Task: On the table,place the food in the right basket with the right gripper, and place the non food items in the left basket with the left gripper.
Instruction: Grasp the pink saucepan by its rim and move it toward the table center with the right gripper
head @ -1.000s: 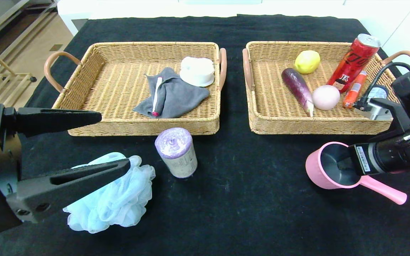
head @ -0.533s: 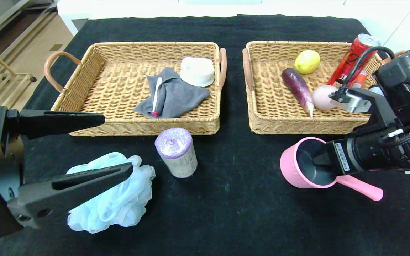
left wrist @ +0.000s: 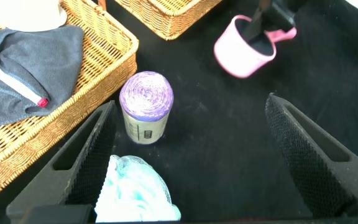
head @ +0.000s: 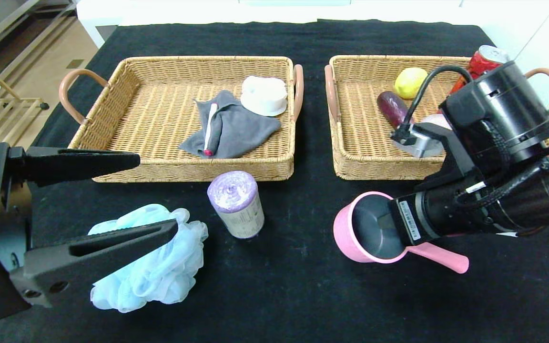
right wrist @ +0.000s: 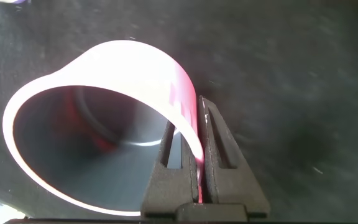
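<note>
The right hand (right wrist: 199, 163) pinches the rim of the pink saucepan (head: 369, 228), holding it tilted over the black bench (head: 303, 276) in front of the right basket (head: 350, 157), while the left hand (head: 127, 193) hangs wide open above the light-blue bath pouf (head: 160, 271) beside the lilac bag roll (head: 237, 204).

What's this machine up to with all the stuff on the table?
It is sorting things into two wicker trays. The right tool is clamped on the rim of the pink saucepan and has been carrying it leftward over the black table. The left tool hangs open above the blue bath pouf, with the lilac bag roll standing beside it. The right basket already holds food; the left basket holds a grey cloth and a white tub.
</note>
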Controlling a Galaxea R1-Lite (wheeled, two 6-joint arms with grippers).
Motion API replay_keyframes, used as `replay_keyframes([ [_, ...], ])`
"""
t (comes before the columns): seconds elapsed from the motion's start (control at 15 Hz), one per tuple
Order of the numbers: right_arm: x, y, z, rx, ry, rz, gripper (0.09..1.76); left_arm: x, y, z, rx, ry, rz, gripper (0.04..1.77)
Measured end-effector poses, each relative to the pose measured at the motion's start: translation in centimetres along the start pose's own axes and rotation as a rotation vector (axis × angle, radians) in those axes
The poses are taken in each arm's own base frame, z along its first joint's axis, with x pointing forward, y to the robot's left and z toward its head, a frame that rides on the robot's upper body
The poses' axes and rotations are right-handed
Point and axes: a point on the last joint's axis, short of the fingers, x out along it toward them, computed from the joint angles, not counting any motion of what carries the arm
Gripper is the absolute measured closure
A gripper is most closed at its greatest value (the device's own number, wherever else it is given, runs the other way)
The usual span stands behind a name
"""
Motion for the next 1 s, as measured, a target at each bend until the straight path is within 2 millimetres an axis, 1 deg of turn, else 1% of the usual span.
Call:
replay_keyframes([
  [0.2, 1.1, 2.1, -0.1, -0.036, 0.021, 0.026, 1.66, 0.0, 0.0, 0.0, 0.000, 0.000, 0.000, 0.09],
  [0.47, 2.4, 3.8, -0.3, -0.070, 0.048, 0.051, 1.66, 0.0, 0.0, 0.0, 0.000, 0.000, 0.000, 0.09],
  [0.8, 4.0, 5.0, -0.7, -0.100, 0.072, 0.024, 1.66, 0.0, 0.0, 0.0, 0.000, 0.000, -0.002, 0.09],
  [1.0, 4.4, 5.5, -1.0, -0.109, 0.084, 0.026, 1.66, 0.0, -0.1, -0.1, 0.001, 0.000, -0.007, 0.09],
])
